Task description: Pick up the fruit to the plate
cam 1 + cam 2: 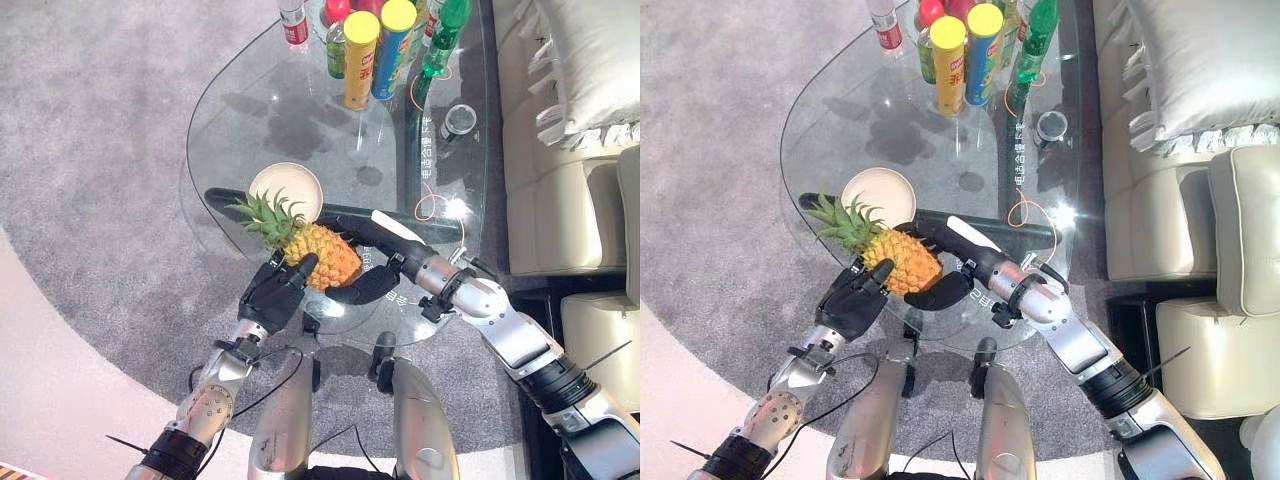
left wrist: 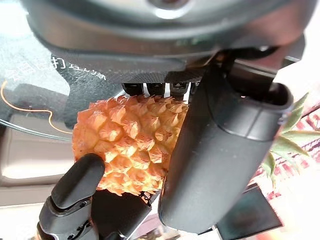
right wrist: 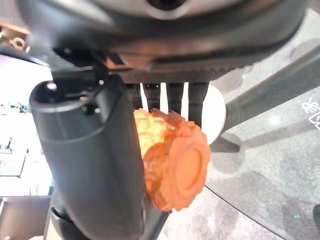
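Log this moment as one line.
pineapple: held over table edge | left hand: open around pineapple | right hand: gripping | plate: empty

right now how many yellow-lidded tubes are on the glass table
2, standing side by side at the table's far end: a yellow tube and a blue tube to its right. The bottles could hide more.

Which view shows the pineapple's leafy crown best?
The left eye view: the pineapple lies whole, its crown overlapping the plate. The right eye view matches it. The left wrist view shows the body and a few leaf tips; the right wrist view shows its base end.
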Controlling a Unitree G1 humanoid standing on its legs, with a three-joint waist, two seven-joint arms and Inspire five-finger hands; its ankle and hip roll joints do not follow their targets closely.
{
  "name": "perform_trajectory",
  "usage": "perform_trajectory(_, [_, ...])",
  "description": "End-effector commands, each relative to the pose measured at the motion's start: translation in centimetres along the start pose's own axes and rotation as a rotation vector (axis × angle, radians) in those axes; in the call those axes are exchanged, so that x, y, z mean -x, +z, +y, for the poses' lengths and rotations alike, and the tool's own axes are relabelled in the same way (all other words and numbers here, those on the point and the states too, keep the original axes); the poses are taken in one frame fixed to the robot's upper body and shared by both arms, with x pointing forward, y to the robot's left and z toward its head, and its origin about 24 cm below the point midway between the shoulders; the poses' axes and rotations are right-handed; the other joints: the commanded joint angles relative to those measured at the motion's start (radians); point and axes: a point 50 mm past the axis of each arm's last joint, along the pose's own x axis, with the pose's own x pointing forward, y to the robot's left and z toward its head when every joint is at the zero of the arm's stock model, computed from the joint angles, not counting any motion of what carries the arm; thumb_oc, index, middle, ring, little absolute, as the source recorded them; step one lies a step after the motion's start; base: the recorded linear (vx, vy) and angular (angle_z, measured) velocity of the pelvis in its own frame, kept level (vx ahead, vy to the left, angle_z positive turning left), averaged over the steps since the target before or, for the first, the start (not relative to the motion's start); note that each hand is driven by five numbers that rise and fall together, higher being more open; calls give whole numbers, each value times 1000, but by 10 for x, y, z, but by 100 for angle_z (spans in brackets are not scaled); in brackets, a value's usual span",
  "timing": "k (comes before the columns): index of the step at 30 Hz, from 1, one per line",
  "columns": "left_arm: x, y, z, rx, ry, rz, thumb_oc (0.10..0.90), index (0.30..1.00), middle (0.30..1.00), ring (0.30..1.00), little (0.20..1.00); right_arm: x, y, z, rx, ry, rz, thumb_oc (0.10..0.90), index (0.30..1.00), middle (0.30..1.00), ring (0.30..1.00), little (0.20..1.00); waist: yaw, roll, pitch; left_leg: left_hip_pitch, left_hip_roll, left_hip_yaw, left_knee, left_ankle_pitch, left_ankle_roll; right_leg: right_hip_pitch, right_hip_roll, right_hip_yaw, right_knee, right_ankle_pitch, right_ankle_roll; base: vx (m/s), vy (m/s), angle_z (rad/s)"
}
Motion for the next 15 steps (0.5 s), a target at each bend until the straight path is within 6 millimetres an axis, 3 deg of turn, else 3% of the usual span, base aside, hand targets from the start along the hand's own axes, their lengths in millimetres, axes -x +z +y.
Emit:
perform_trajectory(1, [-31, 45, -84, 26, -466, -253, 800, 900, 900, 900, 900, -10, 68, 44, 85, 299, -331, 100, 300, 300, 300, 200, -6, -57, -13, 7, -72, 28, 186, -176, 62, 81, 16, 3, -253, 203, 21, 0, 0, 0])
perform_trajectory(15, [-29, 52, -74, -8, -388, -318, 800, 900, 900, 900, 900, -10, 59, 51, 129, 379, -246, 100, 300, 300, 300, 200, -1, -61, -13, 6, -75, 16, 187, -174, 62, 78, 18, 9, -248, 203, 22, 0, 0, 0])
